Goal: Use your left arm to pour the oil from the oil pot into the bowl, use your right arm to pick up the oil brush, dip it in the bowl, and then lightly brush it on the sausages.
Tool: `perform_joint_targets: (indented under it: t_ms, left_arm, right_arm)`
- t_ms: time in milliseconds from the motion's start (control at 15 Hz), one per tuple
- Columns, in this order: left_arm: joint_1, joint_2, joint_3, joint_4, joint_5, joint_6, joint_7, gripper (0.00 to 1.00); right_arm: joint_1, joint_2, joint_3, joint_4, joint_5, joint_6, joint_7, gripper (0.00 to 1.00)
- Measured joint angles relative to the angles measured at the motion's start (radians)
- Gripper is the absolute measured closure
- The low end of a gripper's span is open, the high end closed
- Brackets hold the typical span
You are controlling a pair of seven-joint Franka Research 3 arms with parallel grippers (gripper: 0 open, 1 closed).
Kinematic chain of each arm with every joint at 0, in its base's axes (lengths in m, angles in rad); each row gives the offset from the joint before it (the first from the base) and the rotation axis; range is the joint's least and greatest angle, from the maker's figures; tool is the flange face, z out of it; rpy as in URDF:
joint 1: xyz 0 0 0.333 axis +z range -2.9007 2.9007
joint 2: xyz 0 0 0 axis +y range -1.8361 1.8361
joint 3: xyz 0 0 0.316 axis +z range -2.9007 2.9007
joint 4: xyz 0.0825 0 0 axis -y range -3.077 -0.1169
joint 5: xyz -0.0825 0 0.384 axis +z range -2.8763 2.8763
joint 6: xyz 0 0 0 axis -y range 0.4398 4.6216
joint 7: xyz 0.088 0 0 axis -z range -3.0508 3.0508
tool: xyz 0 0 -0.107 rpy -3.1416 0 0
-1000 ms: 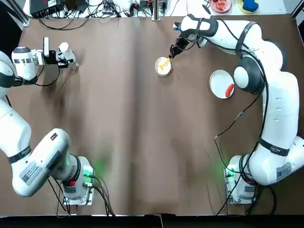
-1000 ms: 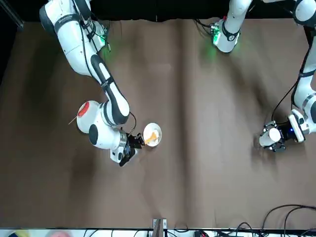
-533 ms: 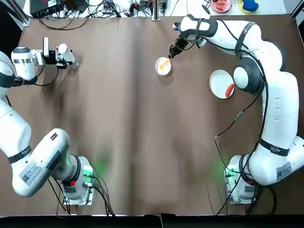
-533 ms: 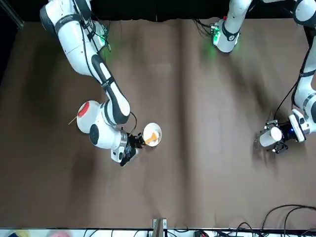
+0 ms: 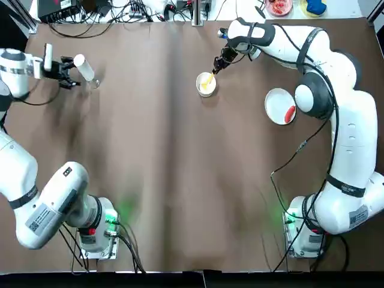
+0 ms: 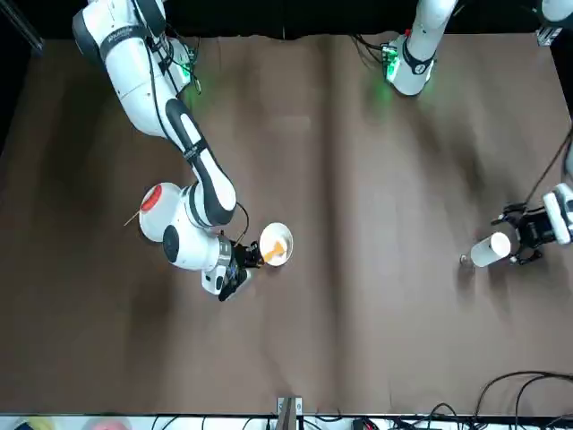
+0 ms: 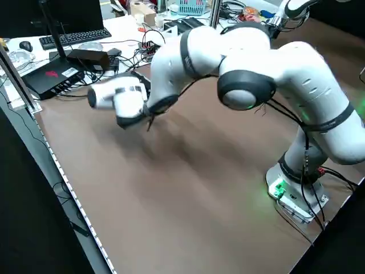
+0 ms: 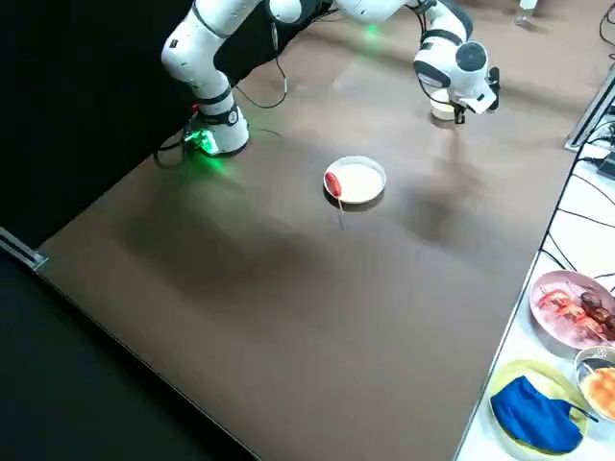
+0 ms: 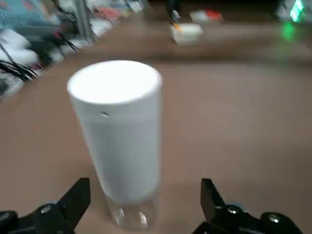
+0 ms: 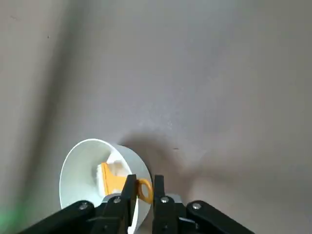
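Top view: your right end effector (image 5: 218,66) is clamped on the oil brush (image 5: 208,79), its head down in the bowl (image 5: 206,84), so you're at the dip step. The oil pot (image 5: 83,68) stands far left.

Left wrist view: left end effector (image 9: 141,207) fingers spread wide, pot free between them.

Right side view: the sausage sits on the plate (image 8: 362,181). Next you'd lift the brush out and carry it there gently.

A robotics lab: cables (image 5: 108,13), keyboard (image 7: 71,37) edging a brown table (image 5: 168,168)
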State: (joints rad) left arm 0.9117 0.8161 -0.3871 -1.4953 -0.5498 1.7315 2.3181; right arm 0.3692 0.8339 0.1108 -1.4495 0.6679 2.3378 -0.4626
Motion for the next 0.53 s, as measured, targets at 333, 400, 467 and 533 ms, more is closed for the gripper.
perform_joint_targets:
  t_ms: [333, 400, 467, 533]
  left_arm:
    - [-0.022, -0.195, -0.008, 0.0, 0.193, -0.024, -0.171, 0.0]
    - [-0.048, -0.231, -0.013, 0.0, 0.225, -0.027, -0.203, 0.0]
    - [-0.088, -0.269, -0.015, 0.0, 0.245, -0.027, -0.243, 0.0]
    - [-0.14, -0.307, -0.016, -0.002, 0.255, -0.028, -0.292, 0.0]
  right_arm:
    - [0.0, -0.003, 0.003, 0.012, 0.019, -0.011, 0.005, 0.91]
    - [0.0, -0.004, 0.004, 0.017, 0.019, -0.012, 0.014, 0.92]
    - [0.0, -0.006, 0.004, 0.021, 0.02, -0.014, 0.028, 0.94]
    - [0.0, -0.008, 0.005, 0.024, 0.02, -0.015, 0.042, 0.95]
